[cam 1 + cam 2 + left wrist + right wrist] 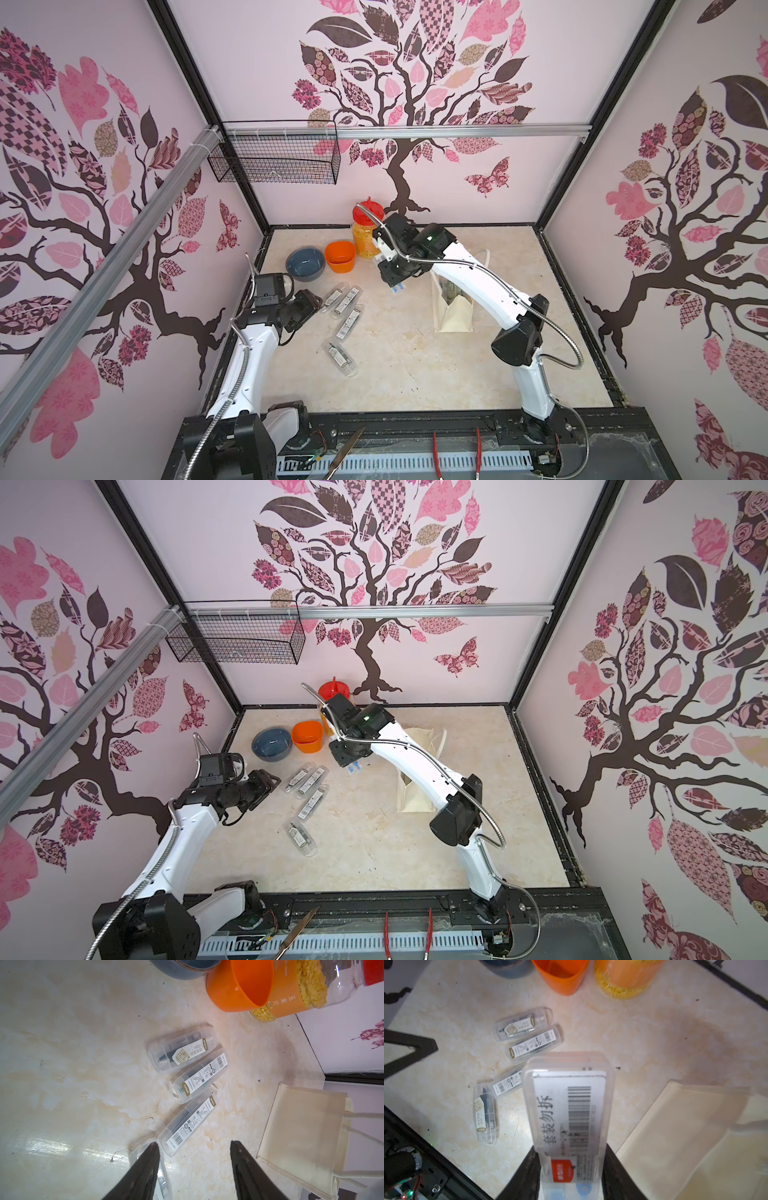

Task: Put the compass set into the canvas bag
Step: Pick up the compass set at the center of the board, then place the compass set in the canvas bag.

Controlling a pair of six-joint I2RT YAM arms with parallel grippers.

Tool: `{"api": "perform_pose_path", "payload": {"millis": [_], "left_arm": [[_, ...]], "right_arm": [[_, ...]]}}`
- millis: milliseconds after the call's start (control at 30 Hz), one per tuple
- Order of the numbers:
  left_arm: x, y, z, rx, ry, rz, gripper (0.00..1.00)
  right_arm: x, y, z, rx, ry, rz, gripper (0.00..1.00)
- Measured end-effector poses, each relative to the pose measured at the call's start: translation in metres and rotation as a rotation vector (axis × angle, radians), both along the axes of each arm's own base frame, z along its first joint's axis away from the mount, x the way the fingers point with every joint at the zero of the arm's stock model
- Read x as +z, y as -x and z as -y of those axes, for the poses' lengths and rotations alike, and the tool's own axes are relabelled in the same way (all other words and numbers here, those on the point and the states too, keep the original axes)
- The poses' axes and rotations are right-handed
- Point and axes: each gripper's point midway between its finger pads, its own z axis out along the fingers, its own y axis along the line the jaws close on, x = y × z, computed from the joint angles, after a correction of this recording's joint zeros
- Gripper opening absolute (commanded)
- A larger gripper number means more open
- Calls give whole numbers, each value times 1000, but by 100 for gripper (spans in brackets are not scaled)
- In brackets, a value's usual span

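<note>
Holding a clear compass set [569, 1115] by one end, right jaws are clamped tight, its long axis sticking fwd, above tabletop [415, 365]. Just to robot's right stands canvas bag [454, 318], far nearer this side. Empty, half-open left jaws hover by four other sets [347, 307].

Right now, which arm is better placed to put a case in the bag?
The right arm. The right tool is shut on a case beside the bag. The left tool is open and empty, by the loose cases, farther from the bag.
</note>
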Motion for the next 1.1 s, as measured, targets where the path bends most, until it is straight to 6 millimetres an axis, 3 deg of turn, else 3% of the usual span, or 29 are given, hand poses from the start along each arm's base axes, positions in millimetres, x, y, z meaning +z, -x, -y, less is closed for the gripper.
{"api": "perform_pose_path", "payload": {"millis": [267,367,500,600,700,1100], "left_arm": [[-3,-4,8,-12,9,-6,59],[-3,-5,9,-13,11,-4,59],[-3,-5,10,-16,12,-5,59],[-3,-5,10,-15,11,-5,59],[-3,-6,10,-13,13,-5,59],[-3,-5,11,-15,15,-7,59]], "right_arm": [[57,-32,56,-124,-73,105,45],[66,-44,94,-209,-87,115,45],[62,-53,144,-319,-82,108,45],[51,-55,171,-388,-75,86,45],[33,-55,184,-429,-57,51,45],[-62,-35,189,-476,34,-133,46]]}}
